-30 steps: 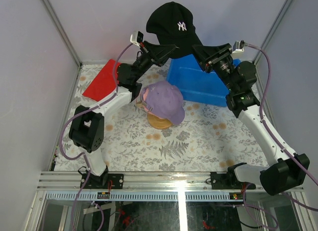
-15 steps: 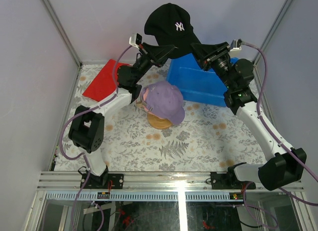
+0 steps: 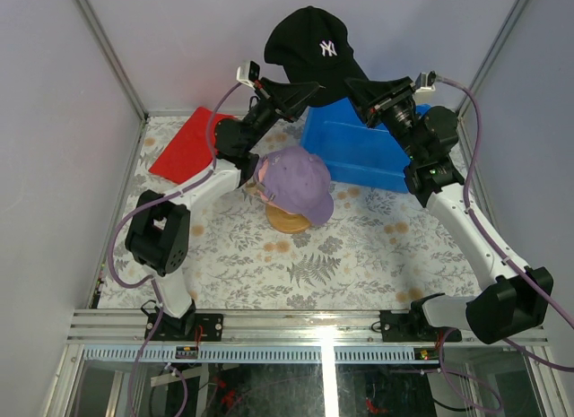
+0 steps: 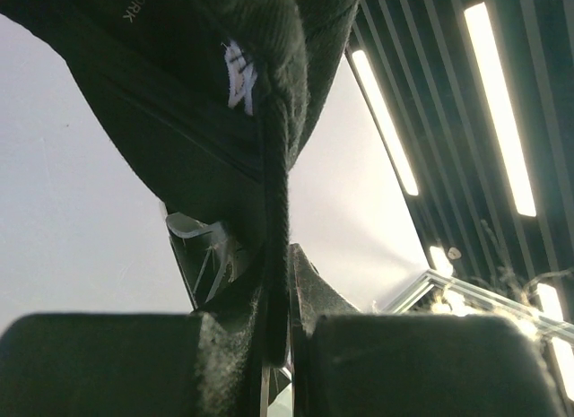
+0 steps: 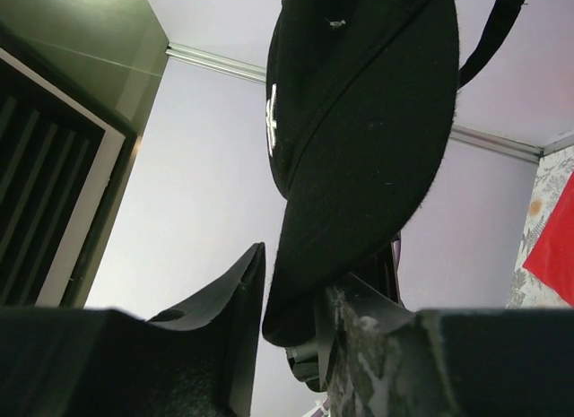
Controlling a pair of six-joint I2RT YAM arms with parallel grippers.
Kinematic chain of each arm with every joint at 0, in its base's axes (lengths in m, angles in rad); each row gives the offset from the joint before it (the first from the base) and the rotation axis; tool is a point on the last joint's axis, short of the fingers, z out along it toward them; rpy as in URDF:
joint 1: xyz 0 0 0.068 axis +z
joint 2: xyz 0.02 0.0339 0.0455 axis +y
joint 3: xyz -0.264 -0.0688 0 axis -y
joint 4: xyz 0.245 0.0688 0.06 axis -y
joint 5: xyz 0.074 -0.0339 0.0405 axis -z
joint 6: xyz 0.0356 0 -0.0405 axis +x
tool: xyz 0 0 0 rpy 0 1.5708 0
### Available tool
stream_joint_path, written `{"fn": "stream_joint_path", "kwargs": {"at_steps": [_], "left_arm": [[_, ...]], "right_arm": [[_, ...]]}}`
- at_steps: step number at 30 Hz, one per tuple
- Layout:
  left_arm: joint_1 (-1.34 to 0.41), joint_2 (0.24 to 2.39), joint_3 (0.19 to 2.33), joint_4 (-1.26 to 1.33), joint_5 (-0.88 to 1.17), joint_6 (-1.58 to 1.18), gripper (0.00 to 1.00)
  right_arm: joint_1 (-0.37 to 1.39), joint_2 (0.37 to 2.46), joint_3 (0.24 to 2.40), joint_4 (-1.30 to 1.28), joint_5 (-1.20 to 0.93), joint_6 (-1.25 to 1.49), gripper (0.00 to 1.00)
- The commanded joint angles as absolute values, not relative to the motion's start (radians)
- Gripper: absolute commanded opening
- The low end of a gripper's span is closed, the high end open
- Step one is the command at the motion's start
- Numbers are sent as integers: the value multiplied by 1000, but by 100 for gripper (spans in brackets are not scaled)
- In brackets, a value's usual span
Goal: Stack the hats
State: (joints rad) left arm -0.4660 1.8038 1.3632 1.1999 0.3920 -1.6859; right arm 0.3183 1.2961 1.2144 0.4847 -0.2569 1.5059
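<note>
A black cap (image 3: 309, 45) with a white logo hangs high above the back of the table, held by my left gripper. My left gripper (image 3: 303, 91) is shut on its edge, and the fabric shows pinched between the fingers in the left wrist view (image 4: 276, 282). My right gripper (image 3: 359, 87) is closing on the brim (image 5: 359, 166). A purple cap (image 3: 300, 179) sits on a wooden stand (image 3: 287, 221) below and in front of the black cap. A pink edge (image 3: 258, 172) shows under the purple cap's left side. A tan cap is hidden.
A blue bin (image 3: 359, 148) stands at the back right, under the right arm. A folded red cloth (image 3: 186, 143) lies at the back left. The table has a floral cover and is walled on three sides.
The black cap has stayed almost in place. The left grip is unchanged; the right gripper has closed further. The purple cap has not moved.
</note>
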Motion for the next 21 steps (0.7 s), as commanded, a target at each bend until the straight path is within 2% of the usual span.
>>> {"fn": "stream_joint_path", "kwargs": {"at_steps": [1,3,7,8,9,13,14,18,21], "left_arm": [[-480,1819,1412,1250,404,-1643,0],[-479,1826,1424,1236,413,-1636,0],[-480,1833,1434,1232,429,-1630,0],[-480,1829,1434,1219,438,-1621,1],[-480,1822,1428,1215,446,-1614,6],[-435,1763,1336,1230,487,-1629,39],[-416,1734,1284,1245,491,-1637,44],[-335,1584,1052,1237,521,-1621,50],[-294,1454,961,1075,587,-1512,52]], "right_arm": [[314,1267,1234,554,-280,1521,30],[314,1269,1234,547,-285,1525,26],[314,1260,1225,534,-279,1519,8],[314,1256,1224,527,-280,1513,3],[314,1252,1224,521,-281,1500,0],[281,1216,1251,403,-296,1401,0],[263,1208,1250,390,-312,1388,0],[176,1190,1227,398,-401,1391,0],[133,1207,1239,417,-488,1395,0]]}}
